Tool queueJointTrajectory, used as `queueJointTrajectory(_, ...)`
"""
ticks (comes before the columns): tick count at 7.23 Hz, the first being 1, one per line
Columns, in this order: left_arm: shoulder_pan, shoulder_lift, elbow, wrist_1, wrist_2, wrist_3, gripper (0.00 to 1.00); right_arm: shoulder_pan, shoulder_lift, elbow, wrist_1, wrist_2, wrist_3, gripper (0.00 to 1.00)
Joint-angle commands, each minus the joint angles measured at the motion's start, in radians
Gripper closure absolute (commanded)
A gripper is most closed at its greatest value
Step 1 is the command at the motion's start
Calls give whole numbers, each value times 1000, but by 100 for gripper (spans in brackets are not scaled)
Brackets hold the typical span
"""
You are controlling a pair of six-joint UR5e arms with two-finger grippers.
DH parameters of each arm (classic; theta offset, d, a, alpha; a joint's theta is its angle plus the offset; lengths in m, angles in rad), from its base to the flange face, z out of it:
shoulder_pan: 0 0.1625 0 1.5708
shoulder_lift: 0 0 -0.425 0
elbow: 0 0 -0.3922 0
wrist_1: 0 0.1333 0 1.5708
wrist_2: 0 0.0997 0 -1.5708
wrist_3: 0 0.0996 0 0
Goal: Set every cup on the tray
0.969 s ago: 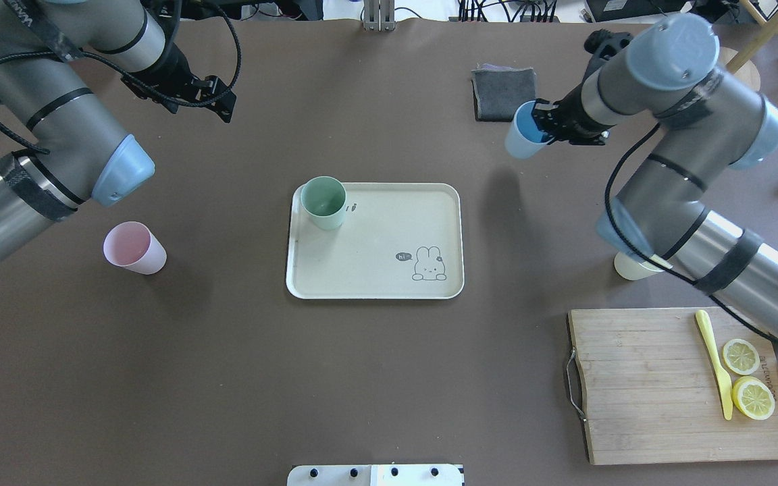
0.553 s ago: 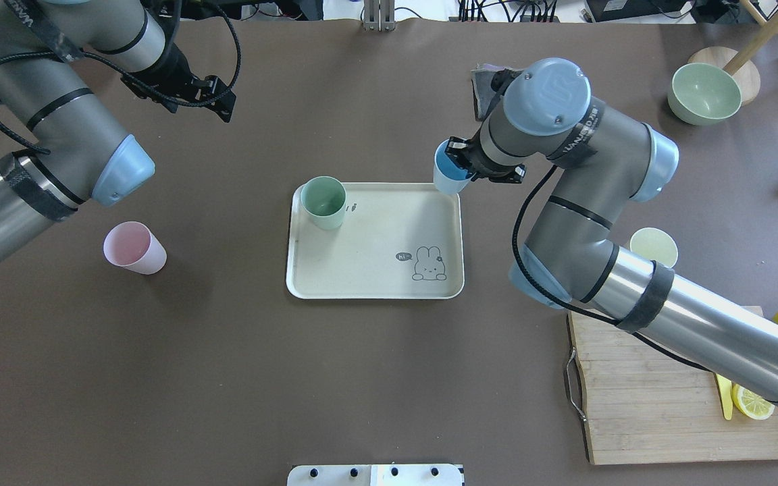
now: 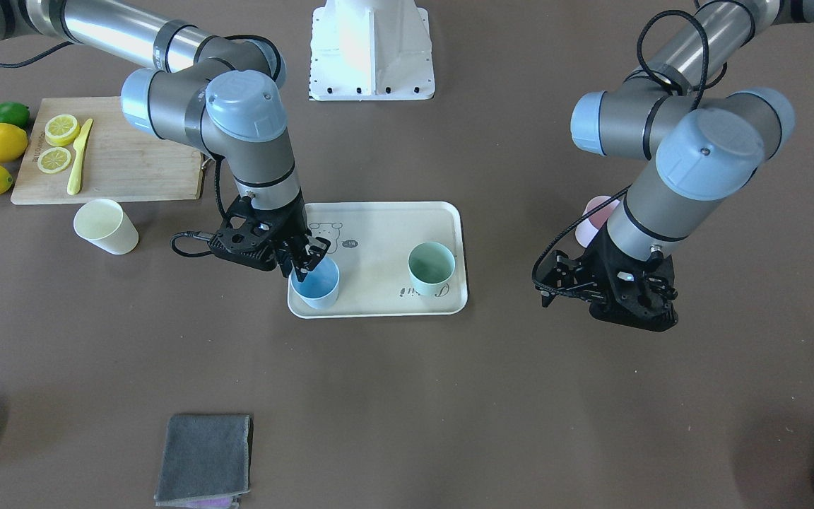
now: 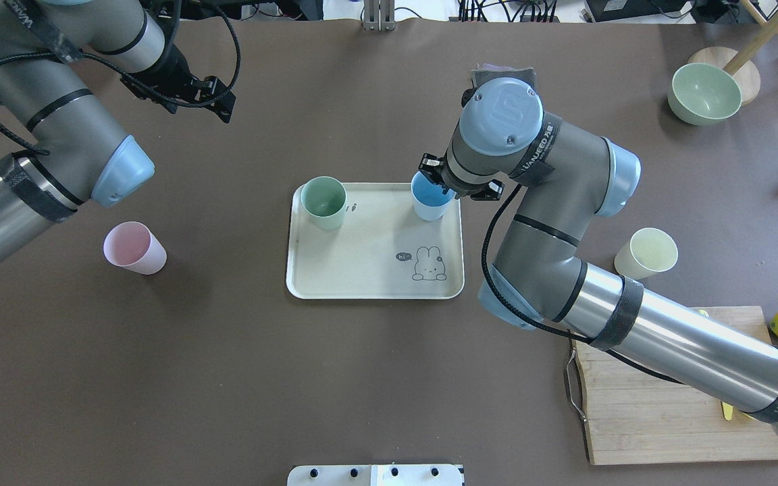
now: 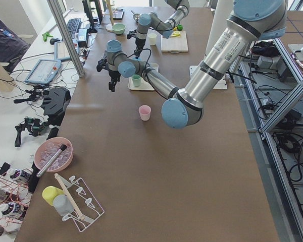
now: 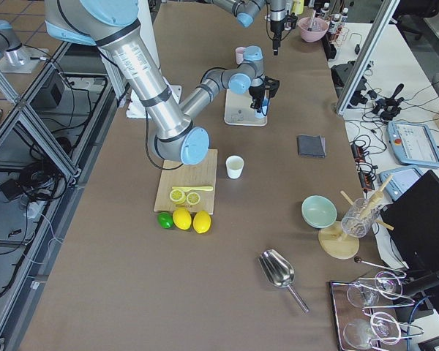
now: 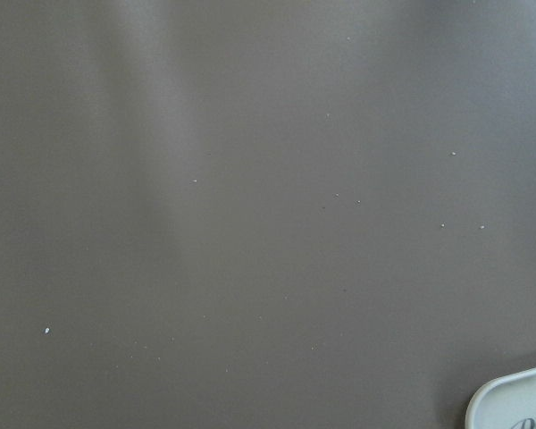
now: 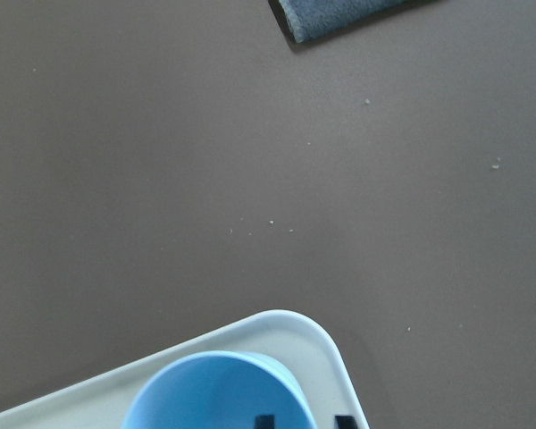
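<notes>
The cream tray lies mid-table. A mint green cup stands in its far left corner. My right gripper is opening at the rim of the light blue cup, which is upright at the tray's far right corner, also shown in the right wrist view. The pink cup stands on the table left of the tray. The pale yellow cup stands on the table to the right. My left gripper hovers open and empty over the far left of the table.
A wooden cutting board with lemon slices and a yellow knife is at the near right, under my right arm. A grey cloth lies beyond the tray. A green bowl sits at the far right.
My right arm has swung left with the blue cup, from beyond the tray's far right corner to that corner, and lowered it. The left arm has not moved.
</notes>
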Motion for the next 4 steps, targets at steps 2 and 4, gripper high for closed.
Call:
queueJointTrajectory(2, 1, 44, -17, -19, 0, 2, 1, 88, -6, 17, -7, 53, -69, 0)
queueJointTrajectory(4, 5, 163, -127, -32, -2, 0, 1, 205, -47, 76, -116, 145, -258, 0)
